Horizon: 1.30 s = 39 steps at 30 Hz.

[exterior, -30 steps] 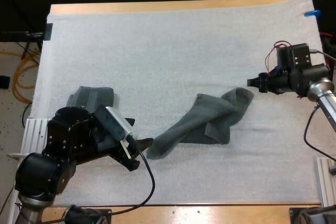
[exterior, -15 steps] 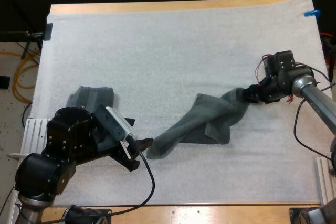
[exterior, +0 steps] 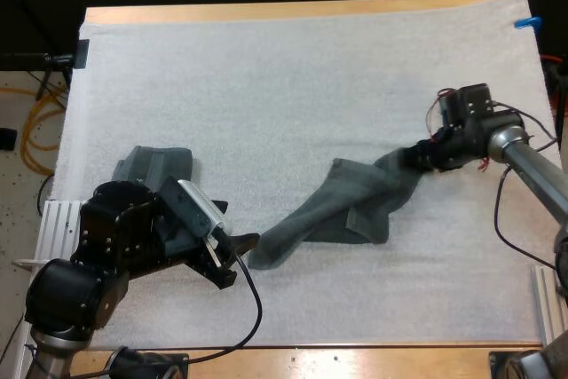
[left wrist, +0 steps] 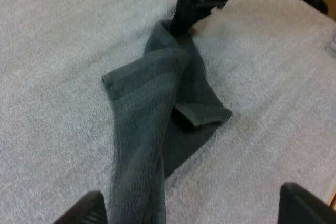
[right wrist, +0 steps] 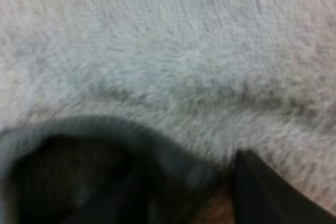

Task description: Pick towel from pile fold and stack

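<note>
Across the surface spreads a white mat (exterior: pixel 293 68), and on it the crumpled towel (exterior: pixel 346 210) lies as a twisted diagonal strip, with 1 end thin and the other bunched. Well apart from that towel, out beyond its thin end, the other towel (exterior: pixel 155 164) lies flatter, partly hidden behind the left arm. The left hand (exterior: pixel 238 257) is held high above the table, short of the crumpled towel's thin end, with its 2 fingers wide apart. The cloth's tip lies well below them without being pinched. The right hand (exterior: pixel 419 155) is at the towel's bunched end, touching the cloth. I cannot tell whether it has closed on it.

I judge that the pick-up step is in hand, with only the right hand placed at an end of the towel and folding not yet begun. The next move seems to call for a firm pinch on each end. After that, a lift and a pull apart would let the twist drop out, so the cloth can be spread flat before the 1st fold. A grip that catches only 1 layer could leave it twisted.
</note>
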Motion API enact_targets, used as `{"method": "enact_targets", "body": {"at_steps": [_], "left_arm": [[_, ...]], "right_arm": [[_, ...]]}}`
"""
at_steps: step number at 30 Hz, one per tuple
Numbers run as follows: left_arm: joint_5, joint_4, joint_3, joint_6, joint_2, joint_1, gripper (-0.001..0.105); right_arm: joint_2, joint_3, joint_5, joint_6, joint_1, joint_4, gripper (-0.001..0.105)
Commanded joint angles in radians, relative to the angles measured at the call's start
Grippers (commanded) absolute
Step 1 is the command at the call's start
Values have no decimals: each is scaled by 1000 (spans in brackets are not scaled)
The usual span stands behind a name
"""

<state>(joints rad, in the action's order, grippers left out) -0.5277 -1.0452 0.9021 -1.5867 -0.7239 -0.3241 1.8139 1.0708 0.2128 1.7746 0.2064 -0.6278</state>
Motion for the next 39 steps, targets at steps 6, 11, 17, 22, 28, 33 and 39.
{"method": "enact_targets", "body": {"at_steps": [6, 11, 17, 22, 28, 33, 39], "left_arm": [[0, 3, 8, -9, 2, -4, 65], [-4, 5, 8, -7, 1, -4, 65], [64, 121, 8, 53, -49, -62, 65], [117, 264, 12, 66, -192, -167, 65], [228, 399, 96, 98, -466, -279, 65], [304, 395, 241, 109, -707, -288, 65], [313, 393, 399, 109, -934, -283, 65]], "right_arm": [[30, -11, -1, 2, 38, 4, 0], [-15, -11, -153, 9, 38, -75, 0], [-109, -14, -239, 38, 38, -315, 0], [-129, -14, -237, 40, 38, -382, 0], [-130, -14, -237, 32, 38, -406, 0], [-130, -14, -237, 28, 38, -406, 0], [-130, -14, -237, 28, 38, -406, 0]]}}
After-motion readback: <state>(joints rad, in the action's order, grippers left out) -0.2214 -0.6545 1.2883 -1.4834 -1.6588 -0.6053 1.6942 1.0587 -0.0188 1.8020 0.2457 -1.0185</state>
